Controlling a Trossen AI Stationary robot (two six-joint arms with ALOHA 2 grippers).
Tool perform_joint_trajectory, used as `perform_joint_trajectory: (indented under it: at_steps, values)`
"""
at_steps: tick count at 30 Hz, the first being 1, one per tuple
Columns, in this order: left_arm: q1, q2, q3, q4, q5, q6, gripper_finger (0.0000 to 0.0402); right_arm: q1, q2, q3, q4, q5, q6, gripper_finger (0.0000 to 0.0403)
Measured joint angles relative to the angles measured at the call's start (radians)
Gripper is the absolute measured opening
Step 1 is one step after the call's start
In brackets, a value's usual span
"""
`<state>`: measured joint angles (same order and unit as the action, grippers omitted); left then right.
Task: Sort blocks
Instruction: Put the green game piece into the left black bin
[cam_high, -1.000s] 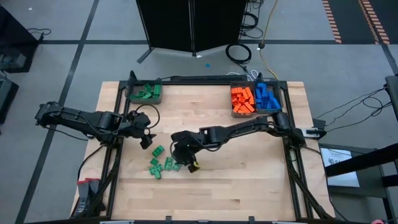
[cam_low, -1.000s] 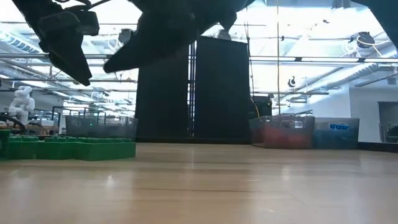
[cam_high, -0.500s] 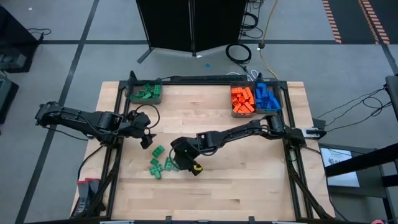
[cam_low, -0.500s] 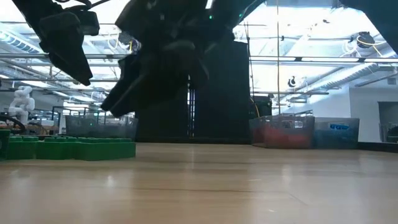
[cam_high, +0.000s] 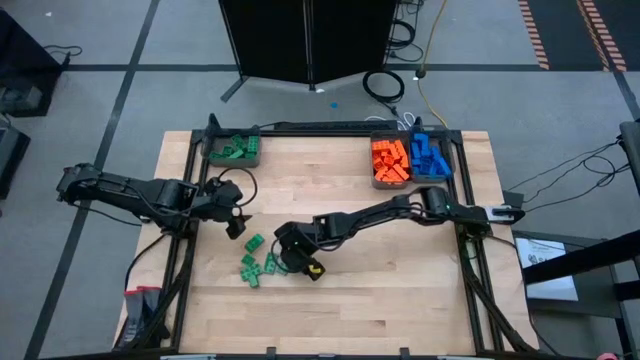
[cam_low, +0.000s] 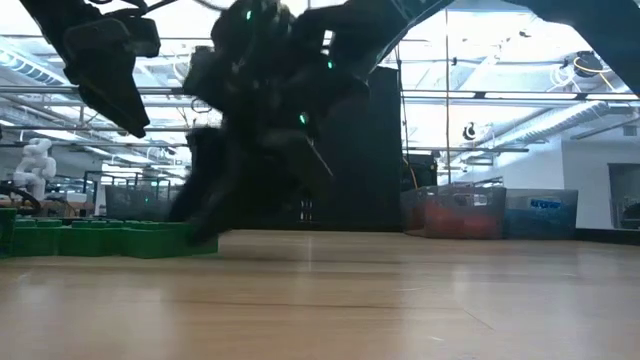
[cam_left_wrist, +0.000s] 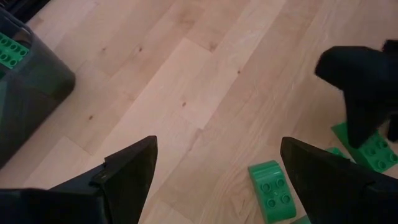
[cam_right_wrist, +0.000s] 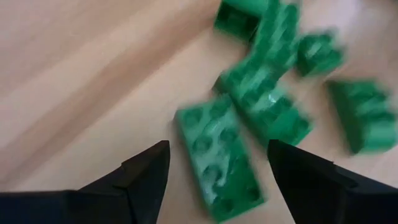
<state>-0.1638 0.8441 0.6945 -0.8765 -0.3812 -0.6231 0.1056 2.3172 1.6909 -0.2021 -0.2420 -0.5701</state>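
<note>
— What's on the tabletop (cam_high: 400, 290) from where you stand?

— Seen from above, two dark arms reach in from either side. At the upper edge sit grey bins: one in the upper left (cam_high: 234, 150) with green blocks in it, and a pair in the upper right, one filled with orange blocks (cam_high: 390, 160), the other with blue blocks (cam_high: 430, 156).

— And the loose ones?

— A small cluster of green blocks (cam_high: 257, 264) lies left of centre, in the lower half of the overhead picture.

— Where are the hands?

— The right hand (cam_high: 293, 256) is low at the right edge of that cluster. Its wrist camera shows its fingers (cam_right_wrist: 140, 174) spread apart, released, with a flat green block (cam_right_wrist: 217, 155) lying between them on the wood; nothing is grasped.

— The left one?

— The left hand (cam_high: 236, 216) hovers just above and left of the cluster, fingers (cam_left_wrist: 127, 171) wide apart and holding nothing, one green block (cam_left_wrist: 273, 190) on the wood ahead of it.
</note>
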Motion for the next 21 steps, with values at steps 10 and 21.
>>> perform_joint_trajectory:
  at_steps: [10, 21]
  values:
    - [0.0, 0.0, -0.001, -0.001, 0.001, -0.001, 0.0343, -0.008, 0.039, 0.003, -0.047, -0.031, 0.058, 0.0197]
    - [0.0, 0.0, -0.001, 0.031, 0.007, -0.028, 0.0343, -0.027, -0.002, -0.002, -0.099, -0.02, 0.315, 0.012]
